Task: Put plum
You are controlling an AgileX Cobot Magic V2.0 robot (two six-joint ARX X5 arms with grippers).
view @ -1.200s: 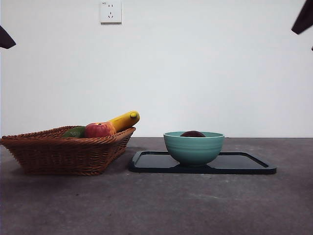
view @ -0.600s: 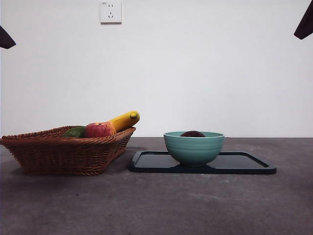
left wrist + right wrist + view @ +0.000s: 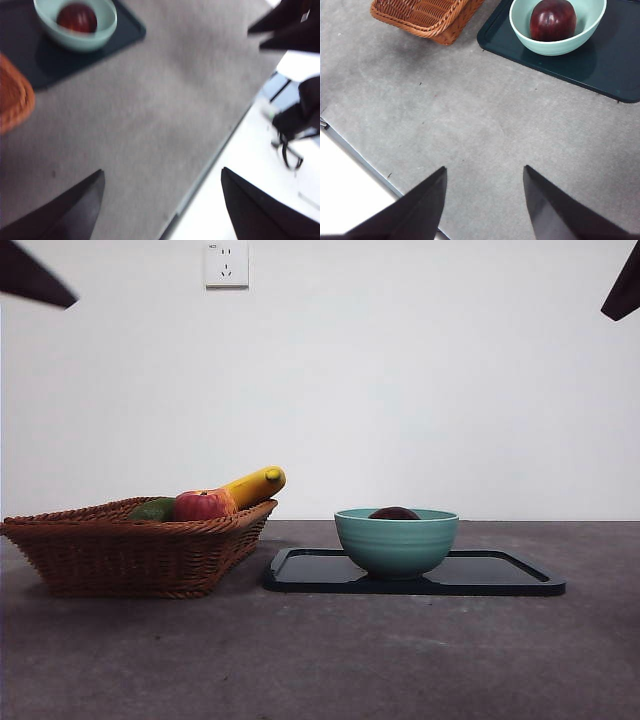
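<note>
The dark maroon plum [image 3: 394, 513] lies inside the teal bowl [image 3: 396, 545], which stands on the black tray [image 3: 500, 578]. Only its top shows over the rim in the front view. The left wrist view [image 3: 76, 17] and the right wrist view [image 3: 553, 19] show it whole in the bowl. My left gripper [image 3: 161, 172] is open and empty, high over the bare table, far from the bowl. My right gripper [image 3: 484, 168] is open and empty, high above the table on the near side of the tray. In the front view both arms show only as black tips at the top corners.
A wicker basket [image 3: 130, 550] stands left of the tray and holds a red apple [image 3: 200, 506], a banana [image 3: 255, 485] and a dark green fruit [image 3: 152, 510]. The table's edge [image 3: 360, 155] runs close under the right gripper. A wall socket [image 3: 226, 264] is high on the wall.
The black tip at the top left has risen and reached further into the front view. The top right tip drew back slightly a second ago. Plum, bowl and basket have not moved.
</note>
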